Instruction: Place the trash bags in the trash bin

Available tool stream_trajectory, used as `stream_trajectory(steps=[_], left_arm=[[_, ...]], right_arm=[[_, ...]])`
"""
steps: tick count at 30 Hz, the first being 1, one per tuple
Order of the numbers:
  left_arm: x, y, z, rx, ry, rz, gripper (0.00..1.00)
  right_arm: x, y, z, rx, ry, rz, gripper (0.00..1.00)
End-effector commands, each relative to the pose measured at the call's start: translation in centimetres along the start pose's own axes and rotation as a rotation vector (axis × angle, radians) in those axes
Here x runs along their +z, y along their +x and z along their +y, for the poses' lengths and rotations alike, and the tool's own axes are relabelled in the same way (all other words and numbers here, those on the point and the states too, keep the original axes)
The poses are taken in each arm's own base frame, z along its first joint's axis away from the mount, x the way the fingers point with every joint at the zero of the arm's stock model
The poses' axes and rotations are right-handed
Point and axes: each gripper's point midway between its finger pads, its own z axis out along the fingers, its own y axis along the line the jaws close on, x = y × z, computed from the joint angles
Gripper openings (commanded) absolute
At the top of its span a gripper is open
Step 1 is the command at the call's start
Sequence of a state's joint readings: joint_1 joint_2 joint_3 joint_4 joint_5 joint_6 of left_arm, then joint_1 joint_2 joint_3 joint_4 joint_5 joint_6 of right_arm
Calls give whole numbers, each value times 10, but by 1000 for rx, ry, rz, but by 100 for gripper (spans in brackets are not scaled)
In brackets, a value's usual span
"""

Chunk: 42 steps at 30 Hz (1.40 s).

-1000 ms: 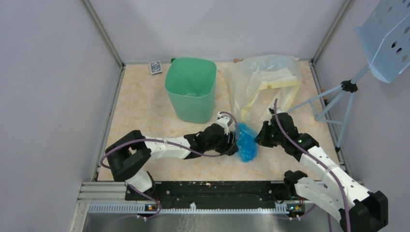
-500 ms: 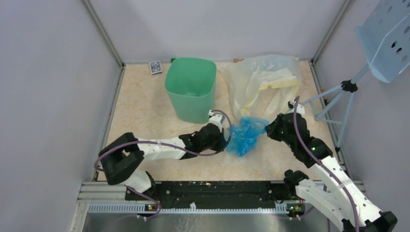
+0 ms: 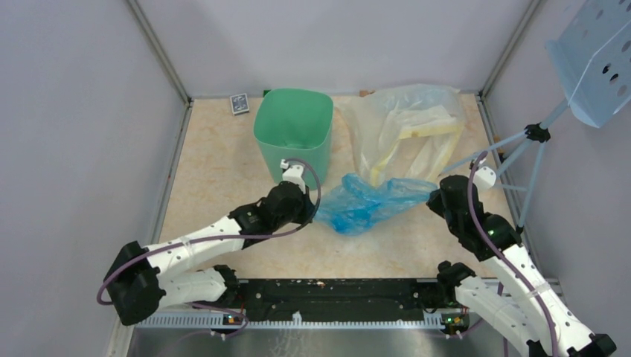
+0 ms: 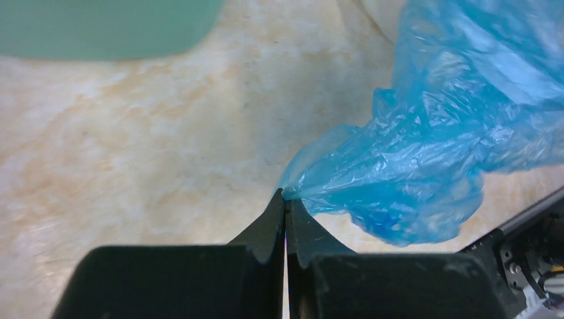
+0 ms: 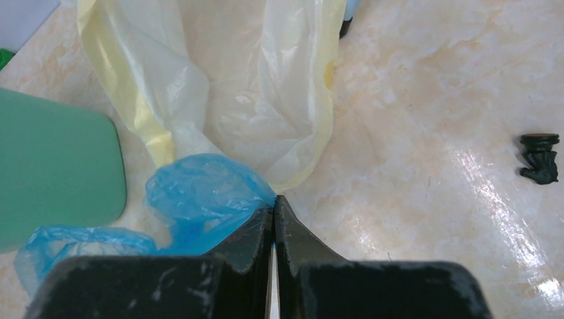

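- blue bag [image 3: 368,202]: outside the bin [image 3: 294,137], just off its near-right corner. It is pulled sideways into a long crumpled strip between the two claws. Thin, crinkly, see-through.
- bag's left end is close to the bin's near wall, with no contact that I can see. Its right end runs well away from the bin to the right.
- bag's middle sags; can't tell if it rests on the table [image 3: 216,171] or hangs just clear.
- left claw [image 3: 314,213]: jaws pressed together on a small pinch of the bag's left tip. The wrist view shows film coming straight out from between the tips. It sits just in front of the bin's near-right corner.
- right claw [image 3: 433,198]: jaws tight together, with the bag's right end caught at the tips in its wrist view. It is well right of the bin.
- bin: upright on the table, mint green, mouth facing up.
- clear bag [image 3: 405,130]: yellow-banded, heaped just right of the bin, beyond the blue bag. Its near edge meets the blue film in the right wrist view.
- card box [image 3: 239,103]: flat on the table, just off the bin's far-left corner.
- tripod [image 3: 521,149] with perforated panel [image 3: 599,59]: far right of the bin, past the table edge.
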<state>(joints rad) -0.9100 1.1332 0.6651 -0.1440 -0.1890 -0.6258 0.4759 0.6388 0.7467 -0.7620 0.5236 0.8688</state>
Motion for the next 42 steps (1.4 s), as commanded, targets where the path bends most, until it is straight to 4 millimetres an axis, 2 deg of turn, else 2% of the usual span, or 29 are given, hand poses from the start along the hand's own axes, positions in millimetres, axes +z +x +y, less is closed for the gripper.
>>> stream_trajectory(steps=[1,7,10,12,14,16,17,18,20,22,25,28,32,38,42], left_arm=[[-17,-14,40,-34,-120,-30,0],[-32,-25,77,-119,-211,-42,0],[-39,-30,87,-132,-245,-67,0],[-42,-33,89,-133,-248,-78,0],[-43,-38,81,-107,-199,-85,0],[-42,-42,61,-44,-85,-78,0],[-41,-42,51,-9,-26,-70,0],[-40,-43,41,21,28,-61,0],[-39,-42,30,46,87,-34,1],[-38,-40,23,61,127,-9,3],[-35,-36,15,72,171,16,2],[-37,-39,4,92,233,8,1],[-44,-42,-9,110,309,-18,0],[-46,-35,-15,116,352,5,0],[-45,-29,-15,115,358,23,0]], right_arm=[[1,-1,-4,32,27,-14,0],[3,9,-8,49,48,17,0],[5,18,-11,51,48,41,0],[6,25,-6,28,9,68,0],[6,42,16,-63,-142,139,0],[-4,61,49,-170,-378,226,2],[-11,70,62,-202,-475,267,8],[-19,78,74,-226,-562,307,21],[-24,83,81,-258,-621,335,36],[-29,85,89,-298,-679,348,48],[-35,81,98,-359,-738,349,59],[-42,77,113,-400,-813,357,63],[-47,75,131,-393,-893,365,64],[-40,84,155,-406,-952,396,68],[-24,97,167,-500,-921,446,70]])
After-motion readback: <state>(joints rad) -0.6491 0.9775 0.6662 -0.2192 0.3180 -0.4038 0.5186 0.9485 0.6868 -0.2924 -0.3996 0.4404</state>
